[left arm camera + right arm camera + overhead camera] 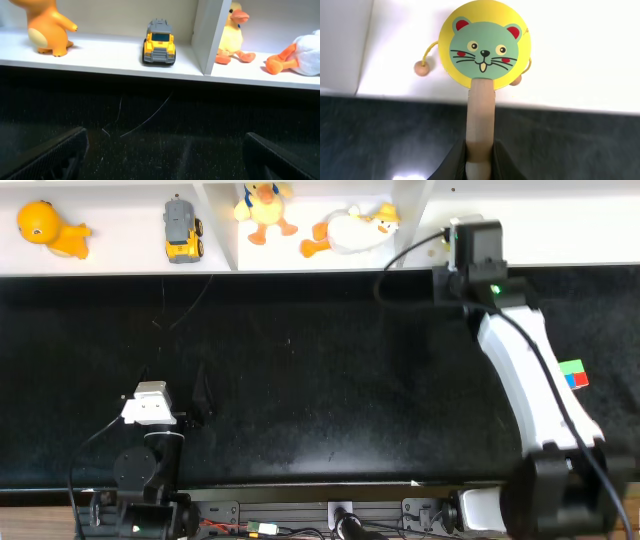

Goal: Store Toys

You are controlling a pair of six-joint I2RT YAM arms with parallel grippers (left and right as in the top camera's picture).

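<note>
1. The right gripper (pixel 480 159), at the upper right of the top view, is clenched on the wooden handle of the cat-face rattle drum (pixel 485 46); the drum's round head is over the white shelf (pixel 580 60).
2. The left gripper (pixel 165 155) sits at the lower left over the black mat (pixel 320 380); its fingers are spread and hold nothing.
3. Along the shelf at the top edge are an orange figure (pixel 50 228), a yellow truck (pixel 183 232) and two plush ducks (pixel 264 210).
</note>
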